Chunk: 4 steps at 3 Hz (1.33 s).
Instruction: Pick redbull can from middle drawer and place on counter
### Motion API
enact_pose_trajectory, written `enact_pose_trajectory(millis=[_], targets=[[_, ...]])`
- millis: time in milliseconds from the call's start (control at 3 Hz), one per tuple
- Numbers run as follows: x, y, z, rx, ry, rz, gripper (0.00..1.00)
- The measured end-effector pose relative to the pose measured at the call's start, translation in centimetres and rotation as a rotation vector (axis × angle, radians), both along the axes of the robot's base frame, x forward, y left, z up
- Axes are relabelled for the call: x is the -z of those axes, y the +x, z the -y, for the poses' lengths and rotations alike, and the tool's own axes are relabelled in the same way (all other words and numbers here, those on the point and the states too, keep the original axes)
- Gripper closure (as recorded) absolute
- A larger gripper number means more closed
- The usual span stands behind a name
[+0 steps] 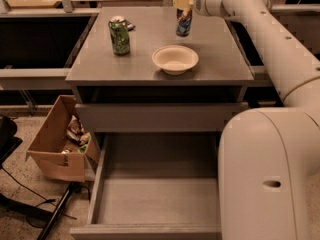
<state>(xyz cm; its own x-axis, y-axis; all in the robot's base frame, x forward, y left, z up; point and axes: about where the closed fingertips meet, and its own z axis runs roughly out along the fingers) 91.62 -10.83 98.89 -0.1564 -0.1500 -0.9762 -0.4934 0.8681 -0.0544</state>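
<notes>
Since the drawer [155, 199] at the bottom of the frame stands open with no can inside, the pick looks done. Above it, the grey table [110, 69] carries a white bowl [175, 59] at centre and a green can [119, 35] at upper left. At the top, the gripper [183, 3] holds its jaws clenched on the blue can [183, 25], upright near the table's far edge; only setting down and release seem left.
</notes>
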Motion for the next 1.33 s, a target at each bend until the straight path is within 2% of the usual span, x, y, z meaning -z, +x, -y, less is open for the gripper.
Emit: enact_pose_trajectory(millis=[333, 667, 1000, 1333], targets=[[3.1, 1.3, 0.2, 0.053, -0.024, -0.065, 1.0], [6.2, 1.6, 1.6, 0.142, -0.032, -0.117, 0.74], [5.9, 1.6, 1.5, 0.142, -0.031, -0.125, 0.5], [5.6, 1.6, 1.5, 0.142, -0.031, -0.125, 0.19]])
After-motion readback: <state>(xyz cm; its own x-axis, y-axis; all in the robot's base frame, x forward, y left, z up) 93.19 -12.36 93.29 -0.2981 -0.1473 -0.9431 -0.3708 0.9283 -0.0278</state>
